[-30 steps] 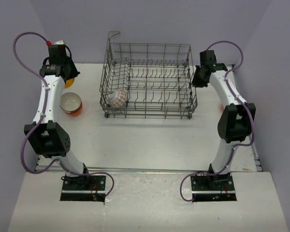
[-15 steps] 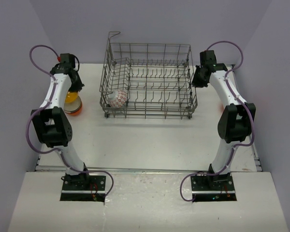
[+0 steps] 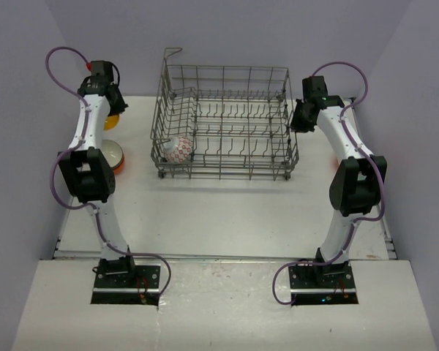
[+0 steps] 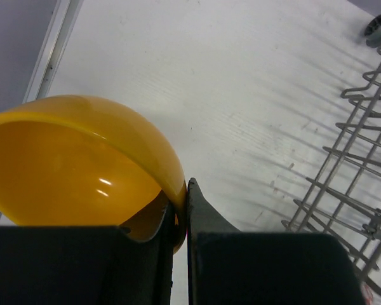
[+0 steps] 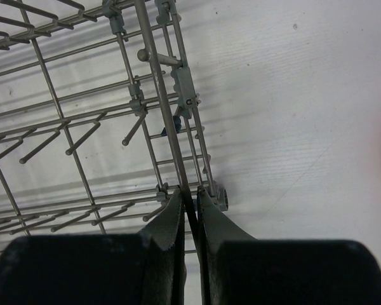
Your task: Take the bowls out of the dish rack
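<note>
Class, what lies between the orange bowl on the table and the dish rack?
Nothing; the top view shows only bare table between orange bowl and dish rack.

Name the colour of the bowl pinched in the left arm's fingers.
The bowl is glossy amber yellow, clearest in the left wrist view.

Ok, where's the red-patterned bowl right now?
The red-patterned bowl lies inside the dish rack, in its front left corner in the top view.

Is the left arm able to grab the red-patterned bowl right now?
Probably not yet: the left gripper is shut on a yellow bowl, though the dish rack is open above the red-patterned bowl.
</note>
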